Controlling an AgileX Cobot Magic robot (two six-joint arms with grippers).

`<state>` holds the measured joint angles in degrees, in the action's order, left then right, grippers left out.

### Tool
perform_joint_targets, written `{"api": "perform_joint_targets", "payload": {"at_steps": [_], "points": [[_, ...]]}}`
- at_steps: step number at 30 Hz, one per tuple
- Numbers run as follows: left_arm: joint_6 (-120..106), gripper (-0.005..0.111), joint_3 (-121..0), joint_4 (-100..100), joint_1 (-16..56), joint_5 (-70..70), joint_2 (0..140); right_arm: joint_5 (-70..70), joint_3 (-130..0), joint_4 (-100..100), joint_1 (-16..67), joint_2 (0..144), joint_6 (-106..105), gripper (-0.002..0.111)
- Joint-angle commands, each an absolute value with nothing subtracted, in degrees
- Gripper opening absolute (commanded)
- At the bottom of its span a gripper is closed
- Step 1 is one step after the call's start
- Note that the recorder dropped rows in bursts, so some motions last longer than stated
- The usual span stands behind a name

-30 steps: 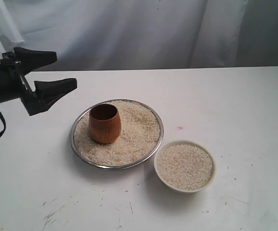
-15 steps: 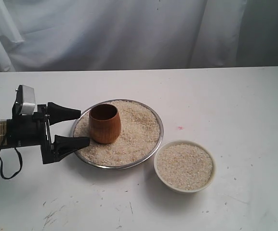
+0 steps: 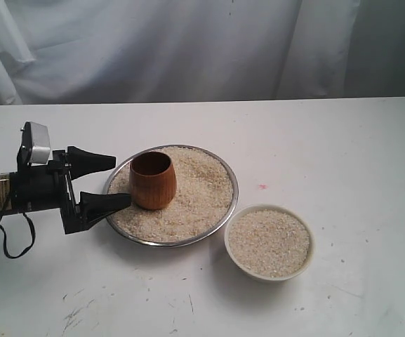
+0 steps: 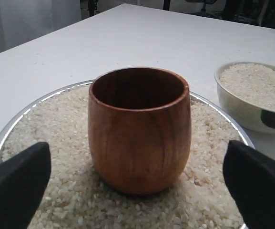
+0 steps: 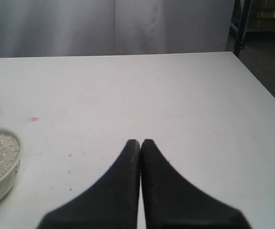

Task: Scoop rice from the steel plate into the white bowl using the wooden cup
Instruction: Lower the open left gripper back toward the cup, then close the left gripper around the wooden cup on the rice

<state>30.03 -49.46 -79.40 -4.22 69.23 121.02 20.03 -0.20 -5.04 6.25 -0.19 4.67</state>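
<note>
Left tool (image 3: pixel 121 180) lies low at the left rim of the steel plate (image 3: pixel 236 189), jaws wide apart and gripping nothing. The wooden cup (image 3: pixel 152 181) stands upright in the rice (image 3: pixel 195 189) on the plate's left half, just ahead of the tips. In the wrist view there's a clear gap either side of the cup. White bowl (image 3: pixel 269 276) sits just beside the plate, towards the front right, w/ rice up near its rim. Right tool (image 5: pixel 140 143) hangs over bare bench (image 3: pixel 342 154), jaws pressed together, empty; it's out of the exterior view. Left arm is cut off at the frame edge. Cup's inside is dark, bottom not visible. Bench is white, w/ a pink speck (image 3: pixel 262 187) and dark scuffs (image 3: pixel 76 316) at the front; pale curtain (image 3: pixel 188 49) behind.
</note>
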Motion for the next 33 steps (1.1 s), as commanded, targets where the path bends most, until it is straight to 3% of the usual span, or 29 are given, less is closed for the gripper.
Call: {"api": "perform_joint_targets", "payload": {"at_steps": [1, 18, 33], "points": [[30.0, 0.091, -49.7, -78.8, -4.0, 70.0, 120.9, 19.8, 0.0, -5.0, 6.3, 0.0, 4.7, 0.000], [28.6, 0.091, -49.7, -72.4, -3.9, 70.0, 125.6, 19.8, 0.0, -5.0, 6.3, 0.0, 4.7, 0.000], [20.7, 0.091, -49.7, -68.6, 2.9, 70.0, 126.7, 19.8, 0.0, -5.0, 6.3, 0.0, 4.7, 0.000]]}}
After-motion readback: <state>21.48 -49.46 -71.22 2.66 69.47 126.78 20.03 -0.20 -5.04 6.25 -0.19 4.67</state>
